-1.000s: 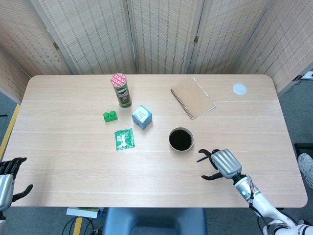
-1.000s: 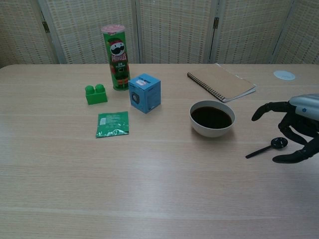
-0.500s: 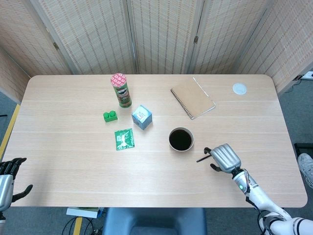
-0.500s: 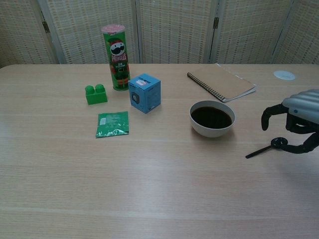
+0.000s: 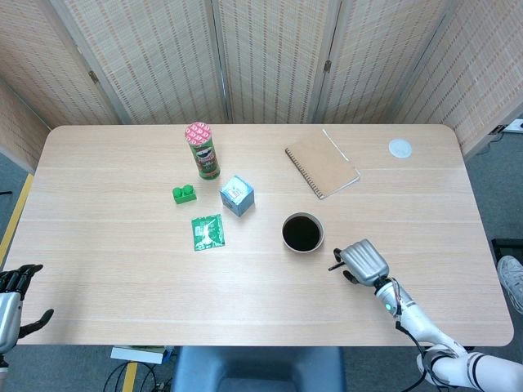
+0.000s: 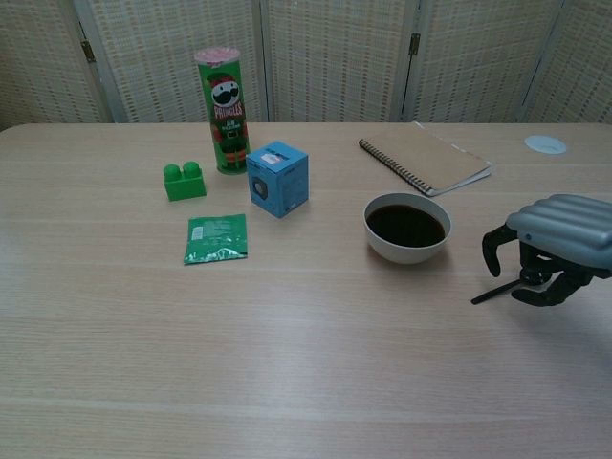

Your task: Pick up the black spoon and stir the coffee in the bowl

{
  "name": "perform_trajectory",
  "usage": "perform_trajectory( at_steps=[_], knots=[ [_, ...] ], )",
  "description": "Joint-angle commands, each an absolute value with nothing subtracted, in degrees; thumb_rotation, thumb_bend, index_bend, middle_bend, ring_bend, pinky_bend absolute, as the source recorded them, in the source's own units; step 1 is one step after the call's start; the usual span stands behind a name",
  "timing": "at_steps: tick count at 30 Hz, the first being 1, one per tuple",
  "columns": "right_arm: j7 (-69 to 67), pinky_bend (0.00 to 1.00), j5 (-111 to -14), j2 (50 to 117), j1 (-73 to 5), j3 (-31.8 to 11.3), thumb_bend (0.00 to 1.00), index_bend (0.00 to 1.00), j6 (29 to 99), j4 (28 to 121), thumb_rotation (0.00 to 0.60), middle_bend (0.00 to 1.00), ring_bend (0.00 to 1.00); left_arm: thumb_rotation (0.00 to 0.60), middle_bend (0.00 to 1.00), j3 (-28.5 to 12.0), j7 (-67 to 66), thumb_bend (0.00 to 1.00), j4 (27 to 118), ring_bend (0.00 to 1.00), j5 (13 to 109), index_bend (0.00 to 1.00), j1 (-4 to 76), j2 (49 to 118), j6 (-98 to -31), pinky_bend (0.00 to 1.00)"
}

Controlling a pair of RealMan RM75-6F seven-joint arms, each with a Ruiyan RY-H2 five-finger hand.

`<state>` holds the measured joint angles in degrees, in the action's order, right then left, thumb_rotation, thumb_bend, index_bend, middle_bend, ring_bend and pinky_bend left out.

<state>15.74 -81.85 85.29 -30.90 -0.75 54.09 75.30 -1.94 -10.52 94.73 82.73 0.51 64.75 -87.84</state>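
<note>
right hand [image 6: 553, 251] – fingers curled down over the black spoon [image 6: 494, 291], which lies on the counter [image 6: 287, 344] just right of the coffee bowl [image 6: 406, 228]; a real grip I cannot tell | left hand [image 5: 15, 296] – at counter's near-left edge, fingers apart, holding nothing

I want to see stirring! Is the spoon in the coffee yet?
No, the black spoon lies on the table under the right hand, beside the bowl.
</note>
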Motion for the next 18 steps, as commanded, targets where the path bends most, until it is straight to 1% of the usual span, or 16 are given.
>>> perform_trajectory(
  at_steps=[1, 18],
  knots=[
    [15.73, 1.00, -81.73, 86.17, -31.27, -0.68, 0.27, 0.48, 53.54, 74.41, 0.600, 1.00, 1.00, 0.600, 0.22, -1.92, -10.42, 0.24, 94.62, 0.21, 82.69, 0.21, 0.48, 64.81, -87.81, 0.19],
    [16.50, 1.00, -80.55, 88.93, -32.75, -0.55, 0.30, 0.49, 51.00, 70.89, 0.600, 1.00, 1.00, 0.600, 0.22, -1.88, -9.87, 0.24, 93.97, 0.21, 82.38, 0.21, 0.14, 64.87, -87.88, 0.19]
  ],
)
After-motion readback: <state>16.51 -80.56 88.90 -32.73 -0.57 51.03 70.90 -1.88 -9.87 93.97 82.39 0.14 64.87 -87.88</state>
